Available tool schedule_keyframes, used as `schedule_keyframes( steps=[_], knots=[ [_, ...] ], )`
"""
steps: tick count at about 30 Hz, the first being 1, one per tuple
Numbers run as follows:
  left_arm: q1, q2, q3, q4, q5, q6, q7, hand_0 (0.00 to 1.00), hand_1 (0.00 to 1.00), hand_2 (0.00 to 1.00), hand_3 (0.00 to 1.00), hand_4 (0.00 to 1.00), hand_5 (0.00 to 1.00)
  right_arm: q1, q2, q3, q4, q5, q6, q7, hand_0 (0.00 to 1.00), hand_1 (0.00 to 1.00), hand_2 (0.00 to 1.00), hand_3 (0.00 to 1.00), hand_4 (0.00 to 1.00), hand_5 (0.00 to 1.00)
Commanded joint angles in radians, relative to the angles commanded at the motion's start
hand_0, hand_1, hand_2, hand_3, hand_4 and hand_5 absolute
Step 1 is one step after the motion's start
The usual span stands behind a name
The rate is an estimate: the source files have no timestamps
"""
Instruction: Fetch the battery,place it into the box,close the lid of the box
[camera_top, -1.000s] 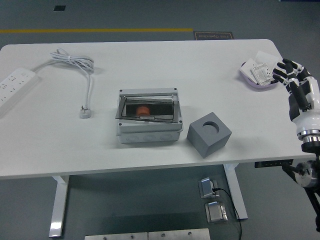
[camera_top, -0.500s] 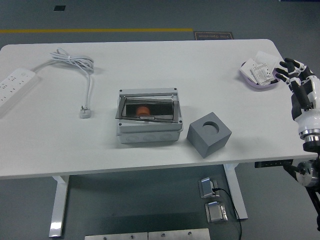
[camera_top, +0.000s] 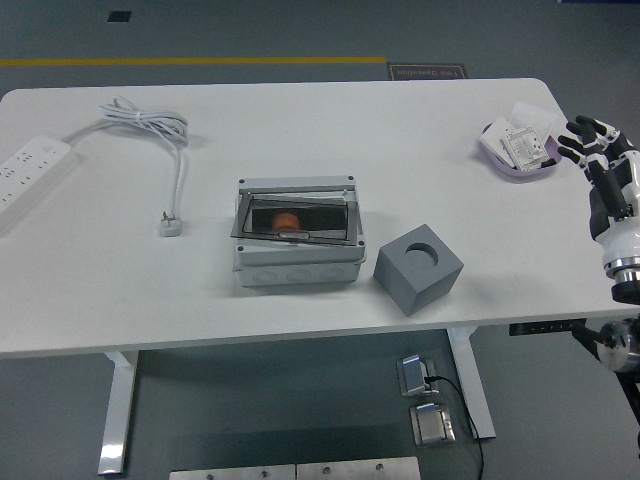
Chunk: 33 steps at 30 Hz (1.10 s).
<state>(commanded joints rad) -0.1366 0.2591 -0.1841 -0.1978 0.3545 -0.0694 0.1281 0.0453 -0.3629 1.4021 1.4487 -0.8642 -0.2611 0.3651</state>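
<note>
We see the right hand (camera_top: 597, 150) at the right edge of the frame, just off the table's corner, fingers spread and loose, holding nothing. The left arm isn't visible.

Centre of the frame: grey plastic box (camera_top: 297, 237), rectangular, screw bosses at the corners. Its smoked transparent lid (camera_top: 298, 220) lies slightly askew over the opening. Through it we make out a rounded orange object (camera_top: 286, 220), likely the battery, inside the box.

Just right of the box, a matte grey cube (camera_top: 418, 268) with a round hole in its top face.

Upper right, near the hand: a shallow lilac tray (camera_top: 513, 150) holding white packets.

Upper left: a white power strip (camera_top: 28, 171) with its coiled cable (camera_top: 150, 128) and plug (camera_top: 171, 224) on the smooth white table (camera_top: 420, 130).
</note>
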Motion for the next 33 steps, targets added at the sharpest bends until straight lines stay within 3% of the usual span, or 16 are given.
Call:
schedule_keyframes(
  steps=[4,5,10,11,33],
  knots=[
    [-0.001,0.002,-0.006,0.000,0.009,0.001,0.001,0.771,0.778,0.769,0.881,0.718,0.595,-0.001,0.001,0.005,0.000,0.000,-0.001,0.000,0.723,0.677,0.704,0.659,0.721,0.521],
    [-0.001,0.002,-0.006,0.000,0.010,0.001,0.001,0.770,0.776,0.768,0.874,0.602,0.431,-0.002,0.001,0.006,0.000,0.000,-0.001,0.000,0.725,0.677,0.704,0.657,0.718,0.517],
    [0.000,0.002,-0.008,0.000,0.014,0.001,0.002,0.770,0.776,0.768,0.874,0.602,0.431,-0.004,0.000,0.013,0.000,0.000,-0.001,0.000,0.725,0.677,0.704,0.657,0.718,0.517],
    [0.000,0.002,-0.008,0.000,0.014,0.001,0.002,0.768,0.776,0.768,0.868,0.550,0.375,-0.004,0.000,0.014,0.000,-0.001,-0.001,0.000,0.725,0.676,0.702,0.655,0.715,0.515],
    [0.003,0.004,0.002,0.002,-0.002,0.000,0.005,0.767,0.772,0.764,0.835,0.497,0.315,-0.003,0.003,0.026,-0.011,-0.001,-0.002,-0.005,0.720,0.670,0.700,0.655,0.709,0.508]
  ],
)
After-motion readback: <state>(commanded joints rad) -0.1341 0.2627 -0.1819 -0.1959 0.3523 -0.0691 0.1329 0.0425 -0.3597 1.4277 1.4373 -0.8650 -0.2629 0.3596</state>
